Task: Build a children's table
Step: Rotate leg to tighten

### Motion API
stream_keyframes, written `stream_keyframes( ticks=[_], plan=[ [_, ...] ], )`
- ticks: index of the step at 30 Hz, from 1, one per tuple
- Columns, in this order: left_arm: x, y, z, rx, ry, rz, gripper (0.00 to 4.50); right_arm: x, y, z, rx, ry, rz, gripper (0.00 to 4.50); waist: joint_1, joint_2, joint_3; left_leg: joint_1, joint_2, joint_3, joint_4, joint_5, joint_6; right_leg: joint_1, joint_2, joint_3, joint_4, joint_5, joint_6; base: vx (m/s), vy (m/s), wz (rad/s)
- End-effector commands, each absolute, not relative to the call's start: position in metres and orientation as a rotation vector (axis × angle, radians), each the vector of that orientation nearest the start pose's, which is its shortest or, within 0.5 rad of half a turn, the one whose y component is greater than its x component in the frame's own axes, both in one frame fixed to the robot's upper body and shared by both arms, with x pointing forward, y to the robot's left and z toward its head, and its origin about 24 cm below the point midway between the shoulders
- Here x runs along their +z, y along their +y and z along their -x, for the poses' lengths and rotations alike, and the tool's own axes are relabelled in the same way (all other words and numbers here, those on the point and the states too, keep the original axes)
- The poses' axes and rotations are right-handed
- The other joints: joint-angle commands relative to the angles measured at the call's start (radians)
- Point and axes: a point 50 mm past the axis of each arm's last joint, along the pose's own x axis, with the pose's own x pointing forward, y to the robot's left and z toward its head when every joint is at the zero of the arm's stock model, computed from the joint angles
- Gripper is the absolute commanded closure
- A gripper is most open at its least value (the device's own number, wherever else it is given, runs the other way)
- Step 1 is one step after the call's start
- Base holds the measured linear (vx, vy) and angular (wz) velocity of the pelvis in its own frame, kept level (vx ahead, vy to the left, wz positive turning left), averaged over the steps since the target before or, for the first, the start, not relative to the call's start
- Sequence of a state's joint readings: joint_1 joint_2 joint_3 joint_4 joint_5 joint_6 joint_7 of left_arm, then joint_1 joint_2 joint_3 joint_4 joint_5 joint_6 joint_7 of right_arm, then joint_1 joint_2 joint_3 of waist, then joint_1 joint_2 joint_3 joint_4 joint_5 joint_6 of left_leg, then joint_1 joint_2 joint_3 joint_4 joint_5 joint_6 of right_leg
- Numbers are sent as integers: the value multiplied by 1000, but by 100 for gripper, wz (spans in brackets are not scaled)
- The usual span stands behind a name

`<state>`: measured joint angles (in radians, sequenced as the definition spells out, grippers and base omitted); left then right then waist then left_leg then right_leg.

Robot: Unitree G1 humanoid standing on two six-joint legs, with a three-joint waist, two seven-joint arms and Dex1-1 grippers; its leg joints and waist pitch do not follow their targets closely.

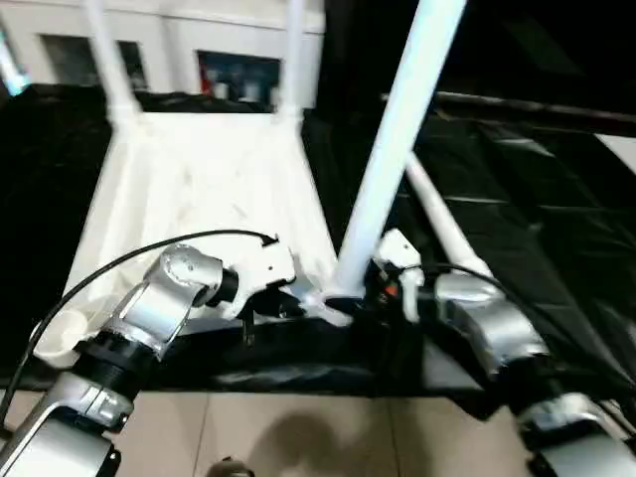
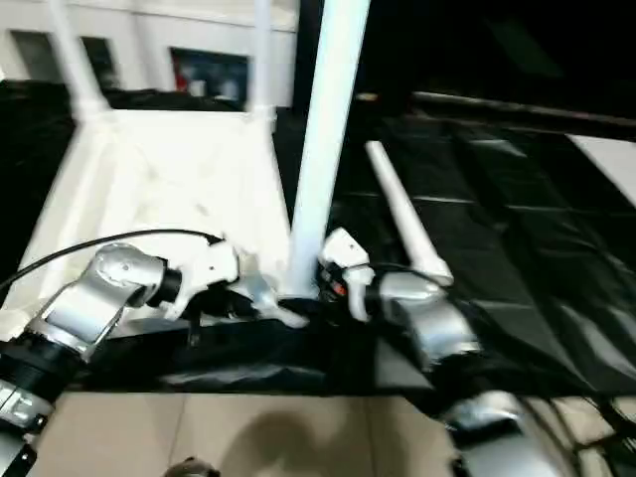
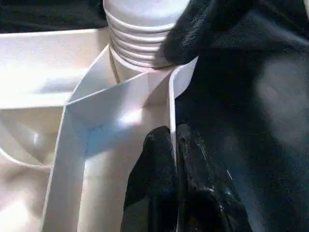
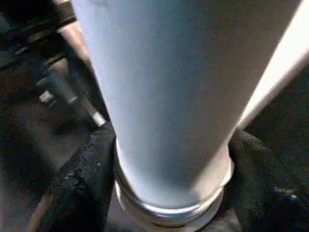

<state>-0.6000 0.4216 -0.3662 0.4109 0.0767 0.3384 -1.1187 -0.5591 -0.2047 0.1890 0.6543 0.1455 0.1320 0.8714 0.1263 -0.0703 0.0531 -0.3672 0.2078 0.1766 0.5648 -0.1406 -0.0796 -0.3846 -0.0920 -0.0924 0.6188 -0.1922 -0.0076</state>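
The white tabletop (image 1: 199,189) lies underside up on the black-draped work table. Two legs (image 1: 104,60) (image 1: 293,55) stand in its far corner sockets. A third leg (image 1: 393,139) rises tilted from the near right corner socket (image 1: 333,298), its ribbed end (image 3: 140,34) showing at the socket's mouth. My right gripper (image 4: 169,159) is shut on this leg just above its base, one black finger (image 4: 82,183) on each side. My left gripper (image 3: 173,137) is shut on the tabletop's thin rim wall beside that socket. The fourth leg (image 1: 442,224) lies loose on the cloth to the right.
Black cloth (image 1: 537,229) covers the work table, whose front edge meets a beige tiled floor (image 1: 298,437). A black cable (image 1: 119,263) arcs over my left forearm. A pale cabinet with dark panes (image 1: 234,75) stands behind the table.
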Motion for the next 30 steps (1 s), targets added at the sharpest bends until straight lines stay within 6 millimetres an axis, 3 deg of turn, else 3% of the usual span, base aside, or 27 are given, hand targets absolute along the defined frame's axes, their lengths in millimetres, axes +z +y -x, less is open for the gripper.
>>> stream_keyframes(
  ticks=[1,2,3,6,9,11,14,19,29,30],
  plan=[
    [62,107,-322,-1231,543,-460,450,19,-118,-334,750,428,44,173,-3,11,-60,15,26,-10,-67,-343,-47,32,-67,53,-87,-344,-156,0,0,0],
    [62,107,-323,-1223,543,-458,450,19,-117,-335,741,431,40,173,-9,11,-58,18,25,-13,-68,-365,-56,28,-67,51,-92,-381,-151,-59,-6,-4],
    [58,97,-338,-1080,552,-429,450,11,-107,-341,586,474,-21,173,-15,16,-59,22,24,-15,-68,-381,-63,26,-69,51,-95,-406,-148,0,0,0],
    [54,85,-350,-915,569,-414,450,5,-95,-345,427,531,-85,174,-23,15,-59,24,24,-22,-67,-434,-78,22,-73,44,-106,-485,-121,-17,0,-2],
    [51,75,-356,-806,574,-442,450,1,-85,-347,314,575,-120,174,-27,19,-60,22,24,-23,-69,-439,-68,21,-68,43,-107,-449,-113,0,0,0],
    [51,71,-355,-791,571,-441,450,1,-83,-348,295,580,-125,174,-26,17,-61,30,24,-23,-67,-457,-68,18,-66,41,-109,-444,-112,0,0,0],
    [50,59,-354,-781,576,-407,450,4,-74,-350,277,583,-148,174,-25,11,-63,24,24,-21,-68,-445,-53,20,-65,43,-106,-404,-117,0,0,0],
    [46,59,-353,-777,580,-399,450,6,-71,-352,287,584,-111,174,-22,6,-66,19,23,-16,-69,-409,-42,22,-63,46,-98,-330,-127,0,0,0],
    [48,59,-354,-793,577,-397,450,11,-69,-356,315,563,-92,174,-25,9,-63,22,24,-19,-72,-456,-46,18,-65,44,-107,-400,-112,0,0,0],
    [48,59,-354,-795,577,-397,450,11,-69,-356,318,560,-96,118,-25,9,-63,22,24,-20,-72,-457,-46,17,-65,44,-108,-405,-110,0,0,0]
  ],
)
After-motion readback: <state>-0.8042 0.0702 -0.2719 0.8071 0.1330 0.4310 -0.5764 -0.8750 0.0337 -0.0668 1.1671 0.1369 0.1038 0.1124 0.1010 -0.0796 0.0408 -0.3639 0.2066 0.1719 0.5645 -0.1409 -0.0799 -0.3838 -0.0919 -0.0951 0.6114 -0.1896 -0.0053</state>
